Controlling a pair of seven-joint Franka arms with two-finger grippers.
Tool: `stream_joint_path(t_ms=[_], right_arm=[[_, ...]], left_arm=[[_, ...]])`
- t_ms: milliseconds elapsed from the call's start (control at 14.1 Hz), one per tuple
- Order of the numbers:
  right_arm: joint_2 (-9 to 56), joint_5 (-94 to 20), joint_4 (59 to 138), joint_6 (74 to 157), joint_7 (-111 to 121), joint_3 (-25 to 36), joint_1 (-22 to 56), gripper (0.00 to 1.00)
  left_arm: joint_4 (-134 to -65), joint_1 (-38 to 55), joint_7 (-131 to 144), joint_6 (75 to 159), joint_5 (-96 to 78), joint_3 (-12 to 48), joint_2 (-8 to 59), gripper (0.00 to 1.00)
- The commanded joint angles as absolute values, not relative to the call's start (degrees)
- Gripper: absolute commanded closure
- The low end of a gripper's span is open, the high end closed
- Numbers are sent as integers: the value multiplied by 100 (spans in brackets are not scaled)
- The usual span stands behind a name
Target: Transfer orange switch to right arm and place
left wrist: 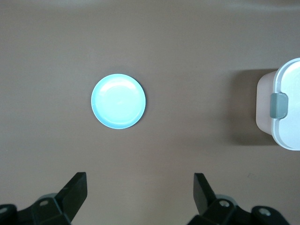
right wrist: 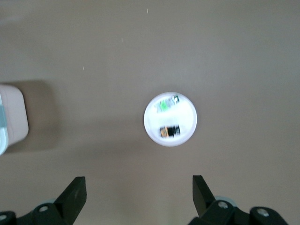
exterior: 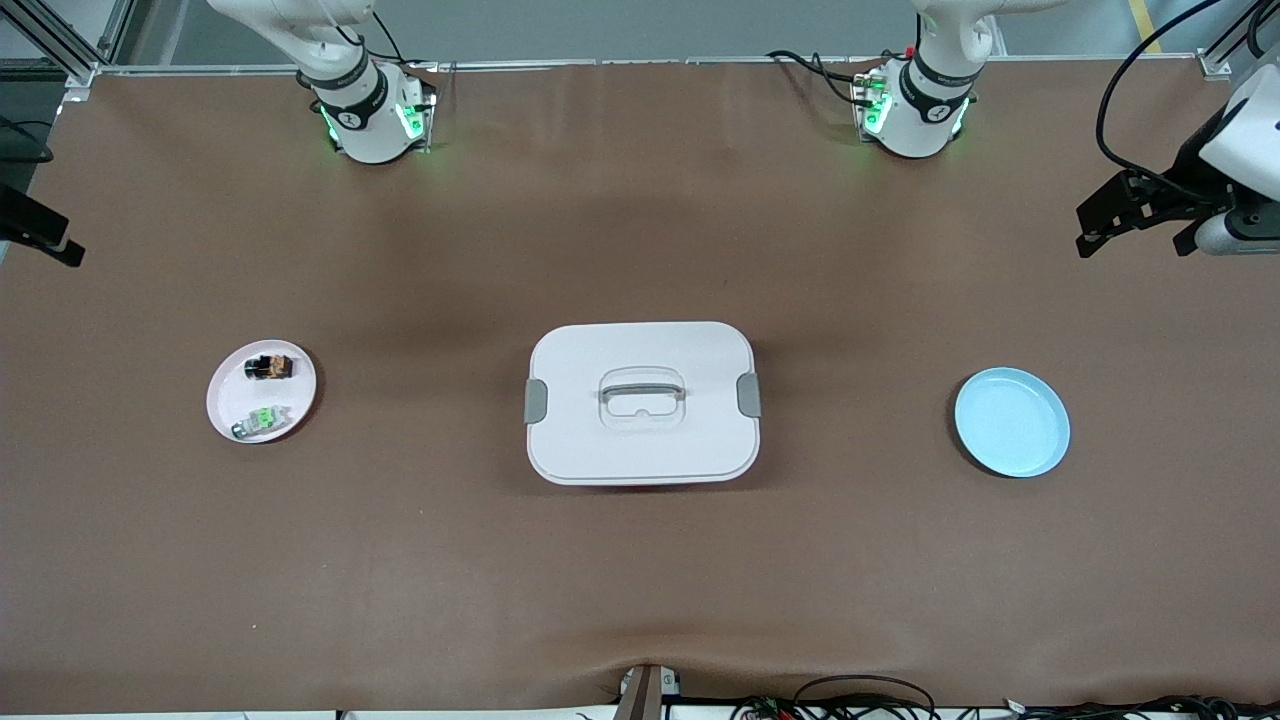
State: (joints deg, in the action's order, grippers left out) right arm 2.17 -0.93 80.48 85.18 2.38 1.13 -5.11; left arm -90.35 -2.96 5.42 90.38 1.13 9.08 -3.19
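My left gripper [left wrist: 138,192] hangs high over the left arm's end of the table, its fingers [left wrist: 75,190] spread wide with nothing between them. Below it I see the blue plate [left wrist: 118,101], bare, and the edge of the white box [left wrist: 286,105] with its grey latch [left wrist: 280,105].

My right gripper [right wrist: 138,192] hangs high over the right arm's end, fingers [right wrist: 74,191] equally wide apart and holding nothing. Under it sits the pink plate [right wrist: 170,140], with a corner of the box [right wrist: 11,117] off to one side.

The orange switch [exterior: 270,367] lies on the pink plate [exterior: 222,390], on the part of it farther from the front camera. The green switch [exterior: 262,421] lies on the same plate, nearer the camera, close to the orange one but not touching it. From my right wrist both show as small blurred blocks: the orange switch [right wrist: 169,131] dark, the green one [right wrist: 167,104] pale.

The box [exterior: 641,402] sits mid-table between the two plates, lid on, handle [exterior: 641,390] lying flat in its recess, a latch at each end. The blue plate [exterior: 1011,422] sits well apart from it, toward the left arm's end.
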Motion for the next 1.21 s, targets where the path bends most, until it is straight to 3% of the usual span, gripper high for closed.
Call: stream_joint_path(t_ms=[0, 1137], right_arm=[[290, -132, 7954, 8500, 185, 105, -510, 0], [369, -62, 7963, 8499, 211, 97, -483, 0]], left_arm=[[-9237, -325, 413, 9114, 61, 888, -545, 0], [-8895, -431, 79, 8675, 18, 967, -483, 0]])
